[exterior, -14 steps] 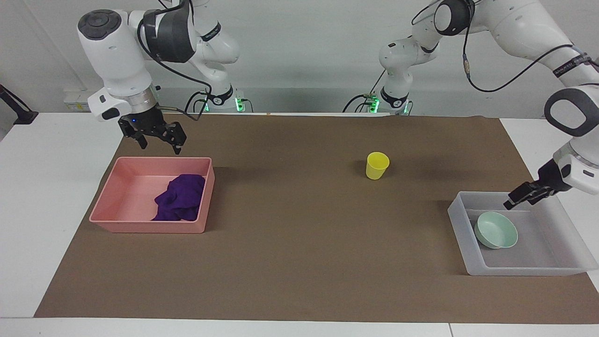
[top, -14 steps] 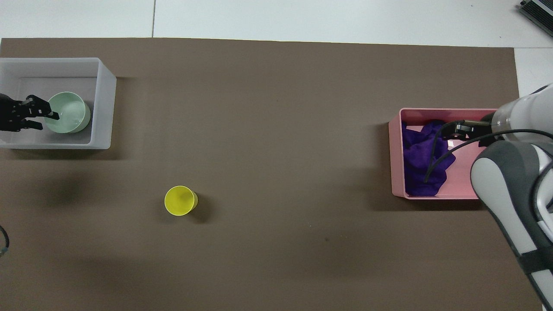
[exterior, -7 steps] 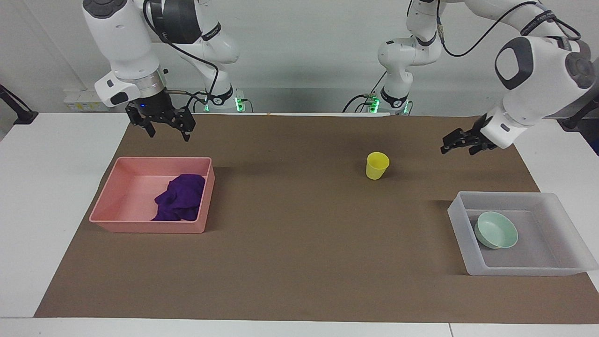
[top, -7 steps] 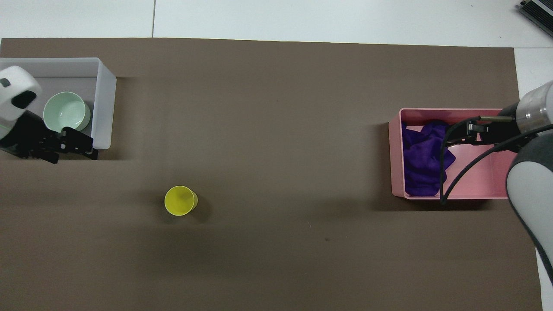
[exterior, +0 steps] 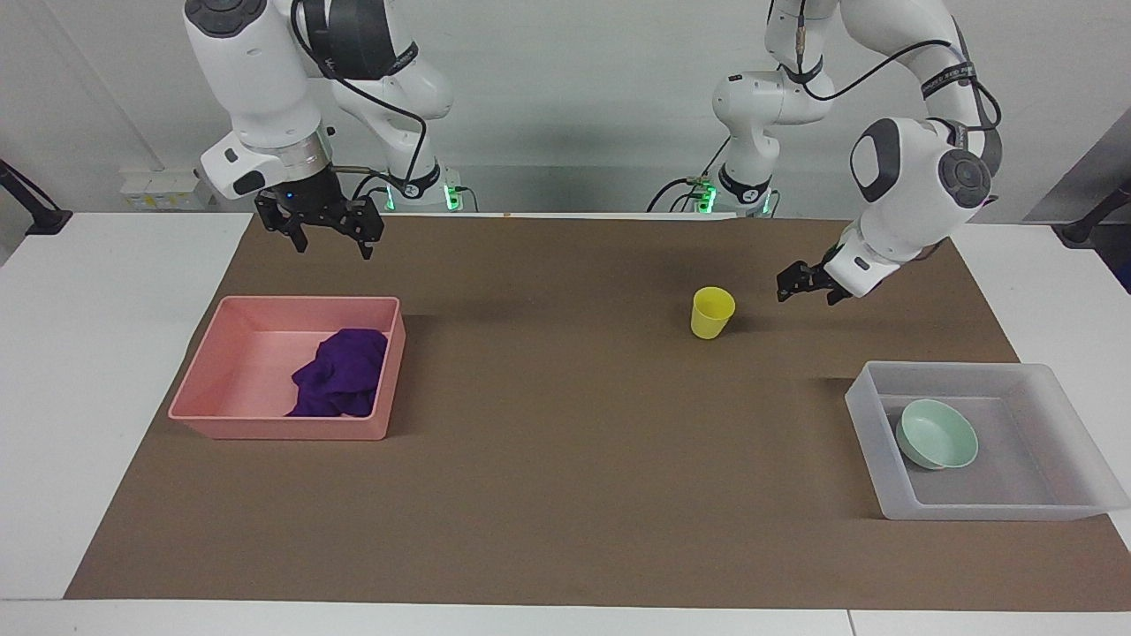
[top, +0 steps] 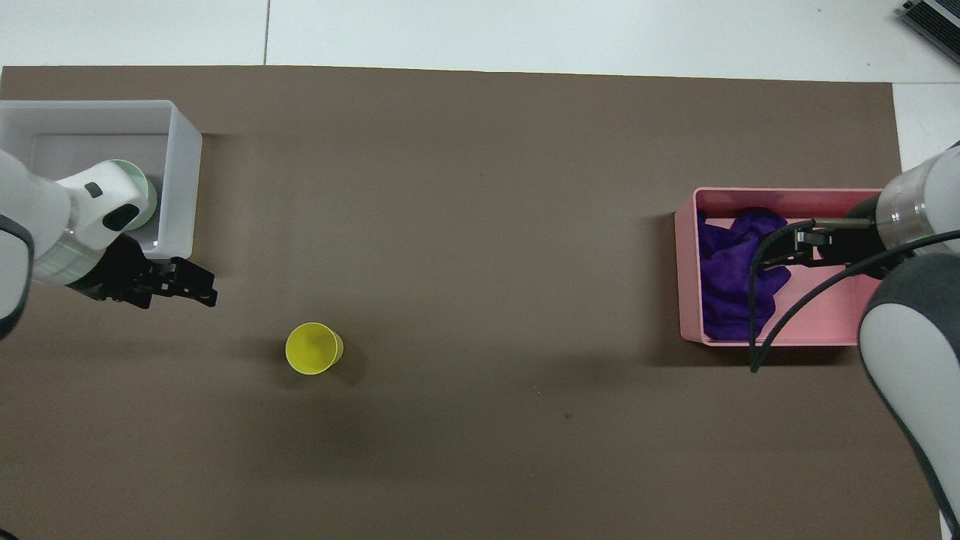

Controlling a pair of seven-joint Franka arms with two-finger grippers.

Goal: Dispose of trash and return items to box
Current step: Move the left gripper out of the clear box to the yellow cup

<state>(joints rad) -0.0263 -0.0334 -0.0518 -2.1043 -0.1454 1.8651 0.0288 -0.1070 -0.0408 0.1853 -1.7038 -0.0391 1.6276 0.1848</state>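
Note:
The yellow cup (exterior: 712, 312) stands upright on the brown mat (exterior: 565, 495), also in the overhead view (top: 313, 349). The mint-green bowl (exterior: 937, 433) lies in the frosted-white box (exterior: 861, 397); in the overhead view my left arm covers most of the bowl (top: 151, 199) in the box (top: 184, 150). My left gripper (exterior: 786, 291) is open and empty, over the mat between cup and box (top: 208, 289). The purple rag (exterior: 340, 371) lies in the pink tub (exterior: 265, 428). My right gripper (exterior: 334, 247) is open and empty, raised above that tub (top: 784, 247).
The box sits at the left arm's end of the mat, the pink tub (top: 686, 277) at the right arm's end. The rag (top: 724, 262) fills the tub's side toward the table's middle. White table (exterior: 106, 371) borders the mat.
My left gripper moved away from the box, leaving the bowl there, and swung over the mat toward the cup. My right gripper rose a little above the pink tub.

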